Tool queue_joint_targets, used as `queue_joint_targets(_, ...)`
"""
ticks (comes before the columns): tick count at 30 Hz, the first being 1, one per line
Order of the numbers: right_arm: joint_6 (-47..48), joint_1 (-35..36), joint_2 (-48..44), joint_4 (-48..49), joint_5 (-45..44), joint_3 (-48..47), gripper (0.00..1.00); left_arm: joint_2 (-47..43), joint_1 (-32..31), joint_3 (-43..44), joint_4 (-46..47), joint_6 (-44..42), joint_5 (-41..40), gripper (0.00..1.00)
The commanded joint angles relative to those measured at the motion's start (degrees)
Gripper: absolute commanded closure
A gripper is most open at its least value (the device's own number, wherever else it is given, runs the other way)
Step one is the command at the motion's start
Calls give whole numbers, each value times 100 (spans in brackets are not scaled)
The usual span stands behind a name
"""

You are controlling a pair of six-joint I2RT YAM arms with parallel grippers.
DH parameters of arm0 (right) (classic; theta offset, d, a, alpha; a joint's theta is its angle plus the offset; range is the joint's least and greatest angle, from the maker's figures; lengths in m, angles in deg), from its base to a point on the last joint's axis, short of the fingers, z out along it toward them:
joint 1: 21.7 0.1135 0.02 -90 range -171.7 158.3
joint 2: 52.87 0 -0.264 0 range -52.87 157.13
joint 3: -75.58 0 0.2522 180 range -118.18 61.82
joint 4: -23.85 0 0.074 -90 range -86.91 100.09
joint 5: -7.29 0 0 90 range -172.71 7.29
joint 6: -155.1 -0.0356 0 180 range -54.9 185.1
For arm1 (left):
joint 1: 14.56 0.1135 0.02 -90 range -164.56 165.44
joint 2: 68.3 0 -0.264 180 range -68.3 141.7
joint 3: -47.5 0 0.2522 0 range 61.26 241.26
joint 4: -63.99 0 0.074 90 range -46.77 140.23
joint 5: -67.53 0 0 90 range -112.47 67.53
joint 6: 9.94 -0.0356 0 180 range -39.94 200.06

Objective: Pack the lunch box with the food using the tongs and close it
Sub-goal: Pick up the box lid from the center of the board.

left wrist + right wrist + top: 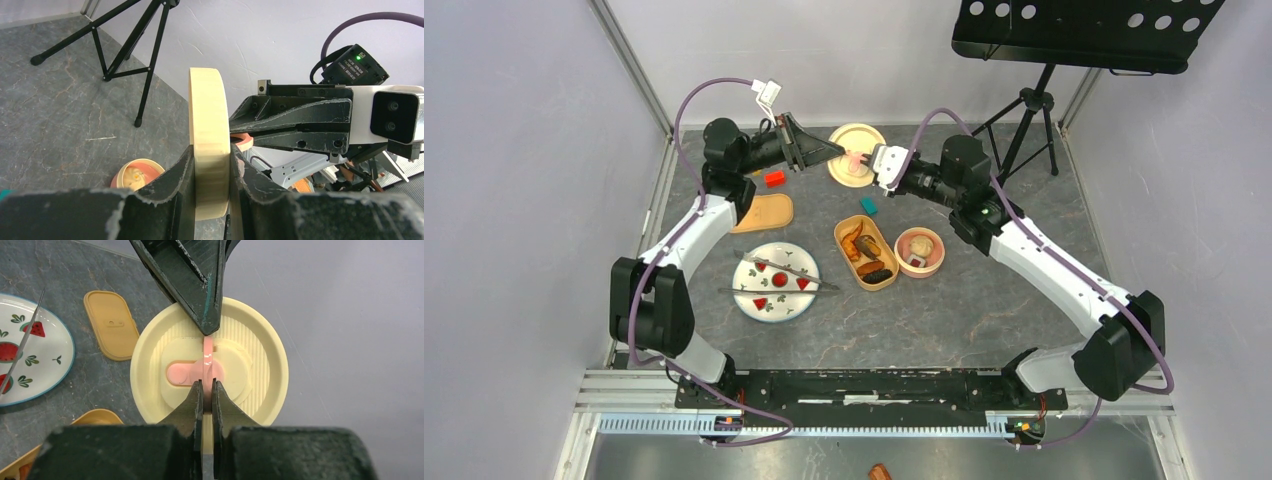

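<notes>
The left fingers [829, 152] were squeezed narrow on the rim of the round lid [856, 150]. They held it up on its edge, above the far side of the counter [984, 310]. The right fingers [872, 160] were pinched shut on the little pink tab [207, 357] in the middle of that lid.

The lid could slip. Only its thin rim was held, so a hard pull or twist on the tab might turn it or pop it out, and it would drop near the red cube [774, 179] and the teal cube [869, 205]. The tab was small and smooth-looking, so the right fingers might slide off it too.

The oval lunch box [840, 240] sat open in the middle of the counter, with orange-brown fried chunks [857, 240] and a dark ridged piece [876, 273] inside. Just beside it, the round bowl [941, 252] held the pale rice ball [917, 243]. The red wedges [780, 251] on the plate [742, 268] were only a printed pattern. The tongs [784, 271] rested across that plate, and no fingers were touching them. The oval lid [764, 212] lay flat on the counter, off its box. If the boxes were shut now, the chunks and the rice ball would be inside
</notes>
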State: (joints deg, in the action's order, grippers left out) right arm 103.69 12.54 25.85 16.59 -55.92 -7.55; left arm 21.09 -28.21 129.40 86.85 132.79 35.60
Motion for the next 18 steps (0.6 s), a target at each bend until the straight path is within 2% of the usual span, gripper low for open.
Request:
queue_joint_targets(1,-33,3,-12,-71,-387,-200,100,-20,-59,84,292,238,240,95)
queue_joint_targets(2,-60,3,-68,-121,-398,-185,100,-18,-52,106,230,215,220,86)
queue_joint_targets(4,-134,-14,-194,-264,-387,-120,100,6,1,166,15,133,148,43)
queue_joint_targets(6,-224,-83,-327,-562,-400,-54,100,-38,137,199,-374,-142,-38,18)
queue_joint_targets(7,-325,-182,-376,-713,-405,-15,100,-96,217,192,-626,-385,-155,10)
queue_joint_targets(10,-865,-688,-421,-1408,-370,25,100,-239,467,191,-1420,-1280,-436,1)
queue_joint_targets(15,-1103,-1345,-512,-2493,-389,446,100,-380,666,182,-2365,-2339,-752,0)
queue_joint_targets(18,-1090,-1424,-626,-2791,-347,946,100,-384,671,77,-2442,-2495,-852,0)
